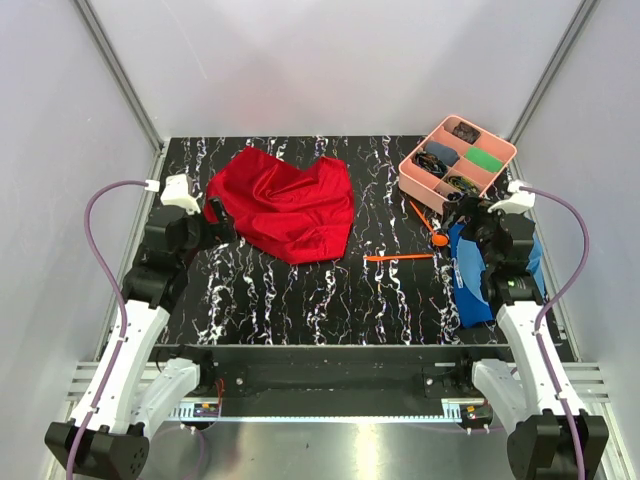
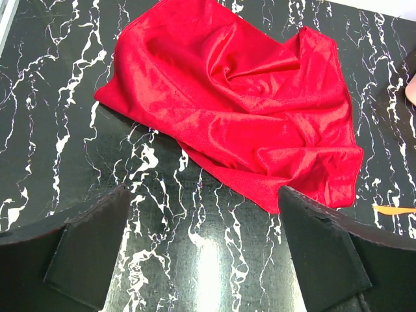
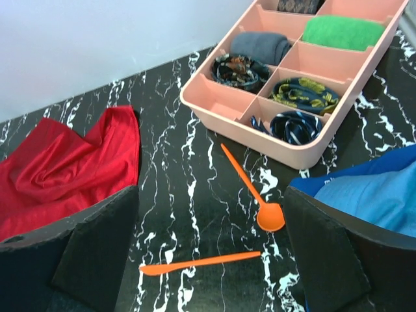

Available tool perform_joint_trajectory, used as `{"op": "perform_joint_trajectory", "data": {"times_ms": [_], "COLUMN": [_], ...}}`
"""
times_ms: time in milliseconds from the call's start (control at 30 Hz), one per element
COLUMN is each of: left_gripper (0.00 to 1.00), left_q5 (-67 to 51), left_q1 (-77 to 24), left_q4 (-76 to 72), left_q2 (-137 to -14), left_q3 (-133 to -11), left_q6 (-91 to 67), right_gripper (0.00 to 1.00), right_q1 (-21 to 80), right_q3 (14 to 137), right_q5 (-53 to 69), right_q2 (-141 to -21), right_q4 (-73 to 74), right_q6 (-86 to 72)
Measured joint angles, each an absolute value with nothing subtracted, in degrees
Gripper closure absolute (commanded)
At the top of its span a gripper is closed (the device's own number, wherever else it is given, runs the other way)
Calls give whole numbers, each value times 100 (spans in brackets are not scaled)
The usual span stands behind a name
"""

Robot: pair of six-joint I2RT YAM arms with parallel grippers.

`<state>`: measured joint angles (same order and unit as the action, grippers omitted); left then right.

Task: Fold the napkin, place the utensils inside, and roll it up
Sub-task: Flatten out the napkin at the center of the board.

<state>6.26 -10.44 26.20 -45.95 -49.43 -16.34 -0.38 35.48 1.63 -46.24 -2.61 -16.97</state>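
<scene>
Red napkin (image 1: 285, 205): crumpled, unfolded, far left on the black marble table (image 1: 300, 300). 
Blue cloth (image 1: 468, 290): right edge, under the right arm. 
Pink tray (image 3: 286, 151): far-right corner, divided. Compartments hold rolled cloths, one grey, one green, the others dark and patterned. 
Orange spoon (image 3: 250, 185): just in front of the tray. 
Second orange utensil (image 3: 198, 263): lying flat nearby. 
Left gripper (image 2: 205, 221), right gripper (image 3: 208, 221): jaws spread wide, holding nothing.

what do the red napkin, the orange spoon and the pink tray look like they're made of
Napkin: thin soft cloth, perhaps satin-like synthetic; it has a sheen and lies in loose creases. Spoon: probably hard plastic; even orange colour, smooth, slim moulded shape. Pink tray: likely moulded plastic, matte; thin dividers and rounded corners in one piece.
</scene>
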Motion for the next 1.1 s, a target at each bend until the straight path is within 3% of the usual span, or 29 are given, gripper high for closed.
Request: {"op": "perform_joint_trajectory", "data": {"times_ms": [167, 333, 467, 700, 1100], "left_gripper": [1, 1, 1, 1, 1], "left_q5": [694, 749, 679, 600, -38], "left_q1": [-1044, -1041, -1048, -1179, -1514], "left_q4": [2657, 2709, 2724, 2740, 2198], "left_q2": [-4589, -4591, -4626, -4744, -4908], "left_q3": [-4943, -4934, -4897, -4729, -3577], "left_q6": [-1653, -1761, -1822, -1870, -2836], "right_gripper": [0, 9, 10, 22, 25], "right_q1": [-38, -38, 97, 1693, 3312], "right_q3": [3778, 4097, 4366, 4963, 6287], "right_q5": [320, 744, 1105, 958, 801], "right_q2": [-4799, -5168, -5673, -7140, -9998], "right_q4": [23, 322, 458, 882, 1125], "right_q6": [-1658, -1627, -1662, -1785, -2220]}}
